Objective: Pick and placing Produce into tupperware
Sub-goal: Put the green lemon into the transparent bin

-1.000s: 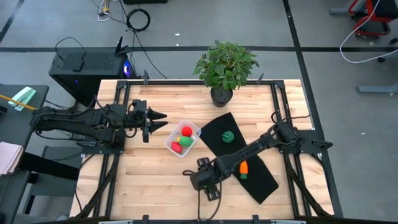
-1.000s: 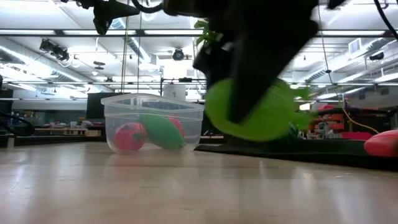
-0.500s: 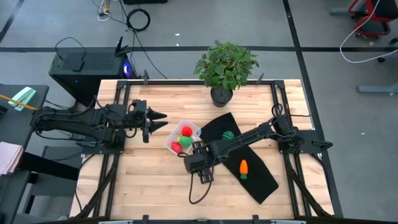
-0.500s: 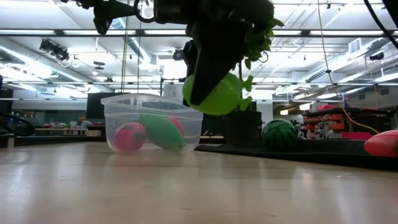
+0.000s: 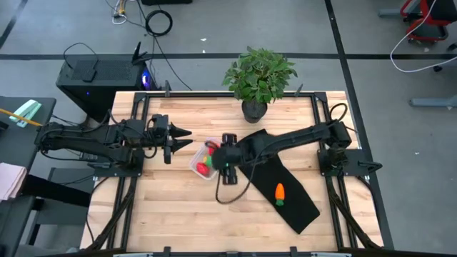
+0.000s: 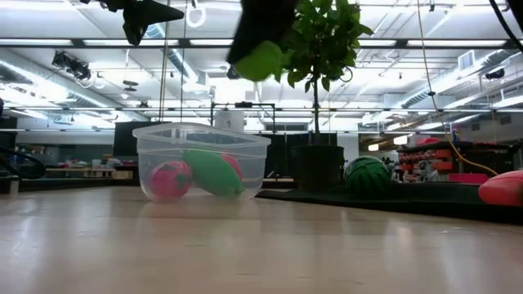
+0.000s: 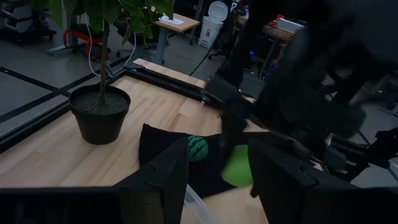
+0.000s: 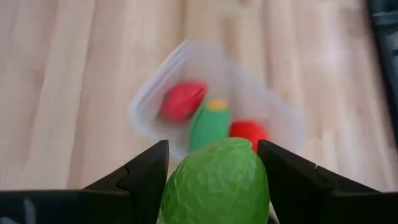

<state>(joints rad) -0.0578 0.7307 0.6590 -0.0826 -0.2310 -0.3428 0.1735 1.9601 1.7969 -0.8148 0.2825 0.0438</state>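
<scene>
My right gripper hangs over the tupperware, shut on a light green toy piece. The clear tupperware stands on the wood left of the black mat and holds two red pieces and a green one. The dark green round piece sits on the mat; in the high view the right arm hides it. The orange carrot lies on the mat. My left gripper waits open, raised above the table to the left of the tupperware. My right gripper pinches the light green piece by its two opposite sides between its fingers. The fingers come from above, pointing down. The piece is lifted clear and sits high above the tupperware's rim.
A potted plant stands at the far edge behind the mat. The right arm reaches across the mat from the table's right side. A cable loops below the right gripper. Bare wood lies along the near edge.
My right gripper has carried the green piece from low over the near part of the table up and toward the far-left, ending above the tupperware. The piece has stayed between its fingers. The left arm has kept still.
</scene>
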